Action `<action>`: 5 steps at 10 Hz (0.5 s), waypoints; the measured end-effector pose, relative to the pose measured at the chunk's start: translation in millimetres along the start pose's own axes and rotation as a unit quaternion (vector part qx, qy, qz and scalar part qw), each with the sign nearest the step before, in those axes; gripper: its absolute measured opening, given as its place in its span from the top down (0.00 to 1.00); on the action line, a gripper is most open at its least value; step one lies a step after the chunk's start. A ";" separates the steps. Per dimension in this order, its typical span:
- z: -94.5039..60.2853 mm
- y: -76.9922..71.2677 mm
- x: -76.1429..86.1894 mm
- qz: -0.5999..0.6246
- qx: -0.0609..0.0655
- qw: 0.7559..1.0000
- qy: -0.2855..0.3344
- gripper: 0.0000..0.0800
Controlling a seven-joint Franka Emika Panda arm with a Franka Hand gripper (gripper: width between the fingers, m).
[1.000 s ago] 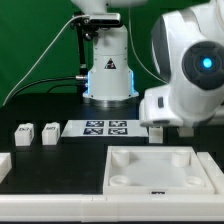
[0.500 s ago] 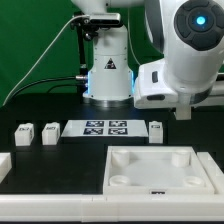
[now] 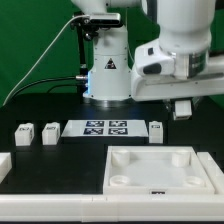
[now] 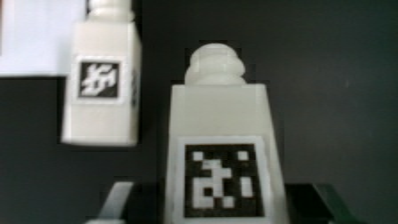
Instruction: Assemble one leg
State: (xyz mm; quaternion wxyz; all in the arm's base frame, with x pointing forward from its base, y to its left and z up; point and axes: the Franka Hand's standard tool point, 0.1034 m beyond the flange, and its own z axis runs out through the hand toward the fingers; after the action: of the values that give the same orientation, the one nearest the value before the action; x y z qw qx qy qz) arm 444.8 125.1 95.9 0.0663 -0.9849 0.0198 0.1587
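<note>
Shows gripper [image 3: 183, 108] right of marker board [image 3: 105, 128], fingers [image 4: 121, 203] closed on both sides of leg [image 4: 221, 150], with second leg [image 4: 102, 85] just beside.

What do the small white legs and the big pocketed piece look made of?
The legs look like matt white plastic, possibly printed: dull faces, soft rounded edges. Their tags look like printed black-and-white stickers. The pocketed piece seems the same matt white plastic, without gloss.
</note>
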 end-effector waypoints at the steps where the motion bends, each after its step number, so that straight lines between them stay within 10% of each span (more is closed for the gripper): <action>1: -15.4 3.7 12.5 -0.009 0.001 0.998 0.061 0.64; 5: -61.7 7.5 58.2 -0.033 0.004 0.967 0.252 0.64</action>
State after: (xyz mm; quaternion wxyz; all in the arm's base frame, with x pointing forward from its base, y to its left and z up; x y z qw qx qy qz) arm 518.8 108.1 134.7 0.0680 -0.9930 0.0038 -0.0967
